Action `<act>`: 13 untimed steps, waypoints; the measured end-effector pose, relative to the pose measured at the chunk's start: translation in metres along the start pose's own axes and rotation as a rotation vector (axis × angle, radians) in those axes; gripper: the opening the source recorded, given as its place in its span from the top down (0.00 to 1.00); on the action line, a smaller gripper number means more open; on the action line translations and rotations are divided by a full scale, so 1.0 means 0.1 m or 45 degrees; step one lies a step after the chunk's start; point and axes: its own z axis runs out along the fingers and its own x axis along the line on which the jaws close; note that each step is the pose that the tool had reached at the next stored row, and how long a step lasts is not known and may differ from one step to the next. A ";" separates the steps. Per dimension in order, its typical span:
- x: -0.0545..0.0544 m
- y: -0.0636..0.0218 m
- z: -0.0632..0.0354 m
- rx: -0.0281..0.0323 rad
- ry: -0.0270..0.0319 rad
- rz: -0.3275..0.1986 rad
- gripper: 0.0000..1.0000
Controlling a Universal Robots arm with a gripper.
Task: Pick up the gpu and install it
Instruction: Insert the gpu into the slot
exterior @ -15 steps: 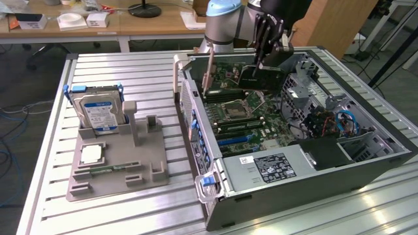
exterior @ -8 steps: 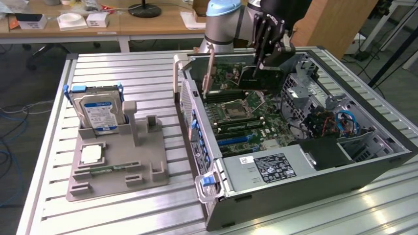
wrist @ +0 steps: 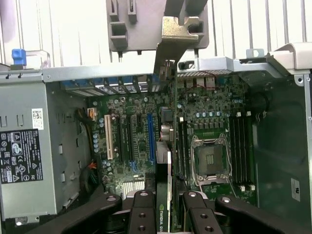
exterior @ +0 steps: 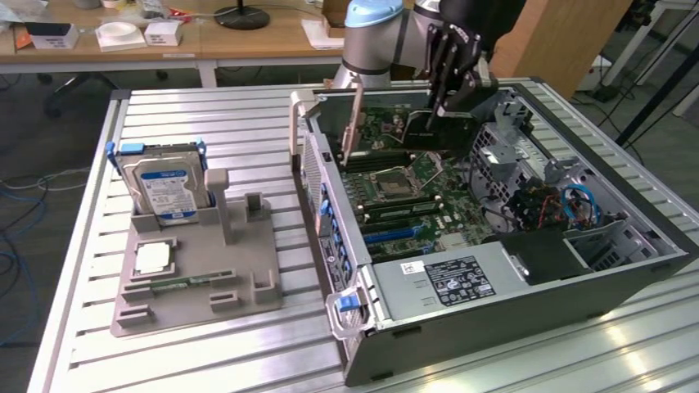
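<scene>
Gripper [wrist: 165,197] fingers [wrist: 142,210] are clamped on the gpu [wrist: 163,218], held edge-on over the motherboard [exterior: 415,192] inside the open computer case [exterior: 525,327], at one o'clock in the exterior view, seemingly so its long edge is lined up with an expansion slot.

slatted metal table [exterior: 218,360] with a grey parts holder [exterior: 191,241] and open computer case [exterior: 546,315]

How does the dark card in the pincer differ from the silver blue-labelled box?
The thin dark circuit card is gripped by the pincer over the open computer case; the boxy silver hard drive stands free in the grey rack beside it. The card is slim, the drive thick. Both stand on edge.
</scene>
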 end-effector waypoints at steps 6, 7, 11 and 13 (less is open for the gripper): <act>-0.01 -0.069 0.055 0.0068 0.0000 -0.018 0.74; -0.01 -0.072 0.064 0.0095 0.0000 -0.026 0.74; -0.01 -0.078 0.115 0.0159 0.0008 -0.067 0.74; -0.01 -0.079 0.149 0.0164 0.0018 -0.089 0.74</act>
